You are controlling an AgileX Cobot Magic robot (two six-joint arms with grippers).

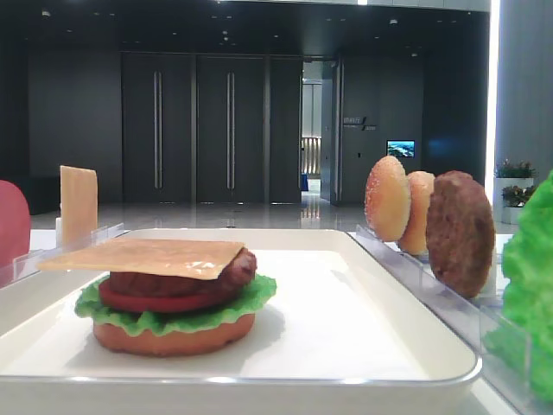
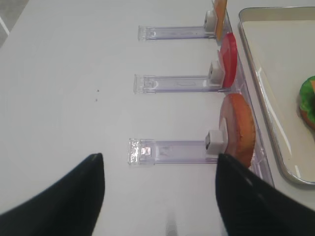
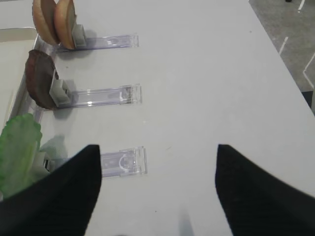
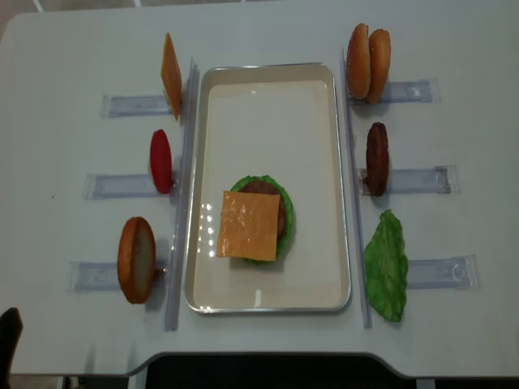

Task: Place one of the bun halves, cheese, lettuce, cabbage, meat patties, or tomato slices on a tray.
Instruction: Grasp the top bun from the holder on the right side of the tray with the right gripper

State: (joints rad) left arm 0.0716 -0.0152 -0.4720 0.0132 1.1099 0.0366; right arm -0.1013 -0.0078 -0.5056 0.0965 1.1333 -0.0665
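Note:
The white tray (image 4: 268,89) holds a stack of bottom bun, lettuce, tomato and patty, with a cheese slice (image 4: 250,224) on top. On the right racks stand the sesame bun half (image 4: 359,61), a paler bun half (image 4: 379,65), a meat patty (image 4: 376,158) and a lettuce leaf (image 4: 386,266). The left racks hold upright cheese (image 4: 171,74), a tomato slice (image 4: 160,160) and a bottom bun (image 4: 136,259). My right gripper (image 3: 157,147) hangs open over bare table beside the lettuce rack. My left gripper (image 2: 160,156) is open near the bottom bun (image 2: 238,128), holding nothing.
Clear plastic slotted racks (image 3: 123,162) stick out from both long sides of the tray. The table's front edge runs just below the tray (image 4: 268,352). A dark part (image 4: 8,332) shows at the near left corner.

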